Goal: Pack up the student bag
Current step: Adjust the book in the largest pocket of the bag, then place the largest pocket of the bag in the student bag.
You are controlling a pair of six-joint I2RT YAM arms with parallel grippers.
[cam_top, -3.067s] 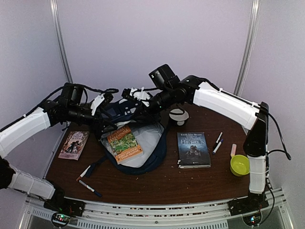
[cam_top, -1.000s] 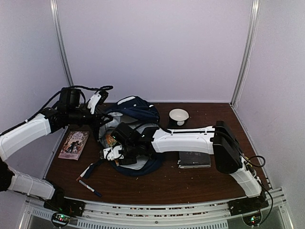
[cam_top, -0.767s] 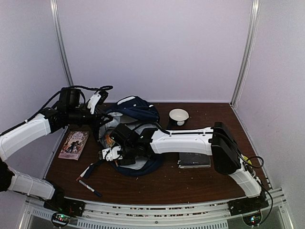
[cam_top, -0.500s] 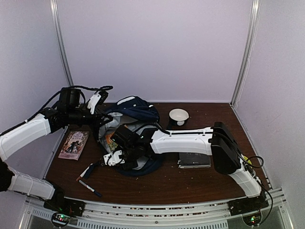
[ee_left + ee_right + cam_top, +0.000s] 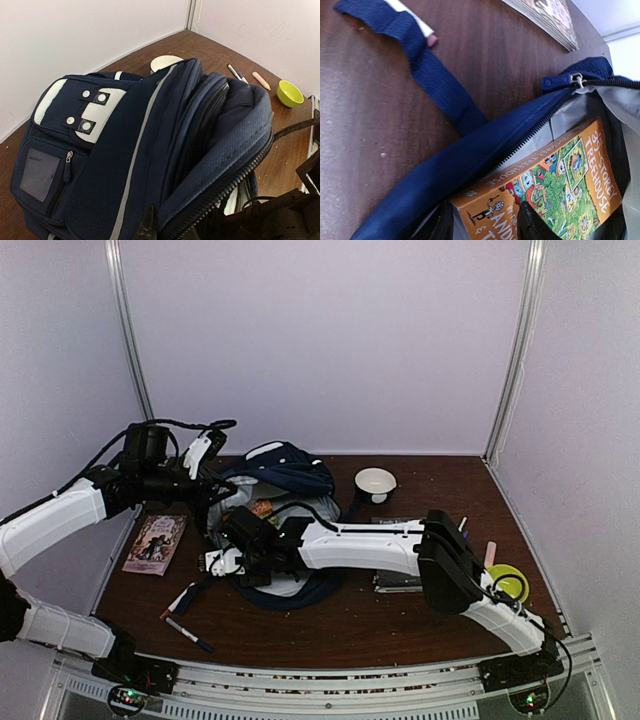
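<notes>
The student bag, navy with white patches, lies open at mid-table, its grey-lined mouth facing the front edge. My left gripper is shut on its upper rim and holds it up; one black fingertip shows against the fabric. My right gripper reaches across to the bag's near left rim. It is part open at the corner of an orange Treehouse book, one finger on the cover and the other by the spine. The book lies partly inside the grey lining.
A purple book lies left of the bag and two pens near the front edge. A loose blue strap trails on the wood. A white bowl, dark book, pens, pink marker and green bowl are to the right.
Three seconds ago the right arm was raised behind the bag; it has come down to the bag's near rim. In the last second it slid left; its jaws, shut earlier, are now part open. The left arm has not moved.
</notes>
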